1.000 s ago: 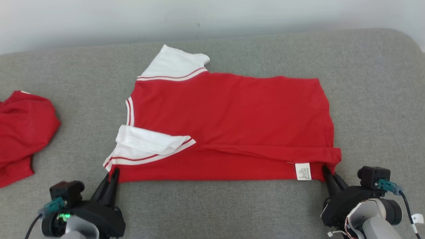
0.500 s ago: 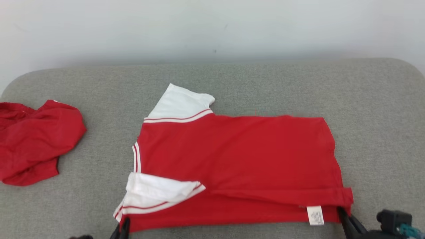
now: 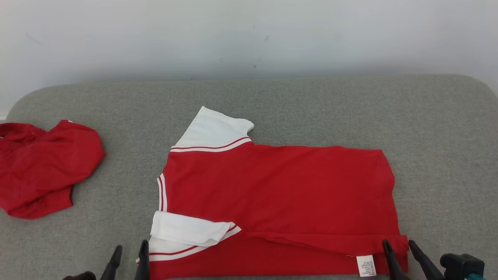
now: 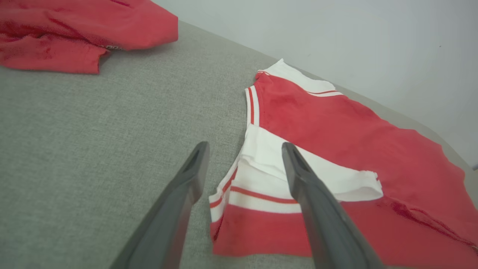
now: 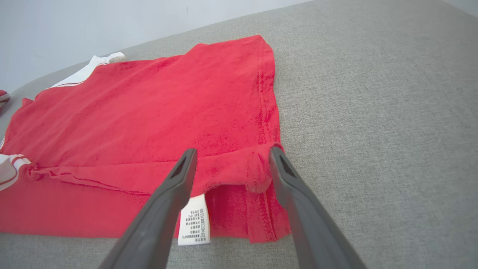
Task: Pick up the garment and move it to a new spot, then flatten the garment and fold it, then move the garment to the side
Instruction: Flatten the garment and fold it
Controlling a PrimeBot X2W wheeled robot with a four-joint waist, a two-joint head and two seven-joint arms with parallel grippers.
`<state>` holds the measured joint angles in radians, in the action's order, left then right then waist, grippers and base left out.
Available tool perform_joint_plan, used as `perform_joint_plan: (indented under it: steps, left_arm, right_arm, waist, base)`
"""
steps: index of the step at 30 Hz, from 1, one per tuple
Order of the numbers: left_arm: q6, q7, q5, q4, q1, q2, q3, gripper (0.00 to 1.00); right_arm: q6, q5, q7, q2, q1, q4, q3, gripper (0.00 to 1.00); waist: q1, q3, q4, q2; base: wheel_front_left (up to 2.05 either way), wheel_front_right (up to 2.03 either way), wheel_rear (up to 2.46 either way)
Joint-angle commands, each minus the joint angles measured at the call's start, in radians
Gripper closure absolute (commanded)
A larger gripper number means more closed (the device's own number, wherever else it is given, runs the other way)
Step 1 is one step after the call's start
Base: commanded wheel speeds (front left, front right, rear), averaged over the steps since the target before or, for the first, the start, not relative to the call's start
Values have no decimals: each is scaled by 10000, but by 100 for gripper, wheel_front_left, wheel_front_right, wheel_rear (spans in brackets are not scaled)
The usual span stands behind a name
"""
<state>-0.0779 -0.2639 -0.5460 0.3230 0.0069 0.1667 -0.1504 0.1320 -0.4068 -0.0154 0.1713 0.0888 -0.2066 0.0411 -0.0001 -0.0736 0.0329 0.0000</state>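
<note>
The garment (image 3: 280, 194), a red T-shirt with white sleeves, lies spread on the grey cushion (image 3: 311, 109), its near strip folded over. My left gripper (image 3: 130, 254) stands open at its near left corner. In the left wrist view, the left gripper (image 4: 244, 147) has one finger over the cushion and the other over the white sleeve (image 4: 269, 164). My right gripper (image 3: 398, 249) is open at the near right corner, beside the white care label (image 3: 366, 265). The right wrist view shows the right gripper (image 5: 232, 151) straddling that corner of the garment (image 5: 149, 104), holding nothing.
A second red garment (image 3: 42, 167) lies crumpled at the cushion's left end, also seen as the red heap (image 4: 74, 30) in the left wrist view. A pale wall (image 3: 249, 35) runs behind the cushion. Bare grey cushion lies to the right of the T-shirt.
Both grippers have opened and let go of the garment's near corners, which now lie on the cushion. The head camera has tilted up, so the whole picture has shifted down.
</note>
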Motion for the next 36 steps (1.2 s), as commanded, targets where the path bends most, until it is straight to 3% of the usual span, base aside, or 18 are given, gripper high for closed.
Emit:
perform_joint_plan:
  steps: [1, 11, 23, 36]
  left_arm:
    - [78, -5, 220, -264, -85, -113, 333, 0]
    - [-8, -5, 1511, -1374, -656, -231, 1590, 0]
    - [-139, -5, 2883, -1803, -1154, -268, 2127, 0]
    - [-355, -7, 3412, -2211, -48, -730, 2357, 0]
  right_arm:
    - [-27, 275, 198, -7, 35, 229, -68, 0]
    - [-27, 1359, 1470, -289, -575, 1274, -198, 0]
    - [-27, 2313, 2455, -679, -1036, 1372, -113, 0]
    - [-27, 2339, 2779, -1020, -192, 1535, -433, 0]
  waist:
    - [1, 32, -23, 0]
    - [1, 181, -288, 0]
    - [1, 182, -330, 0]
    - [1, 306, -50, 0]
  base:
    - [0, 0, 0]
    - [0, 0, 0]
    - [0, 0, 0]
    - [0, 0, 0]
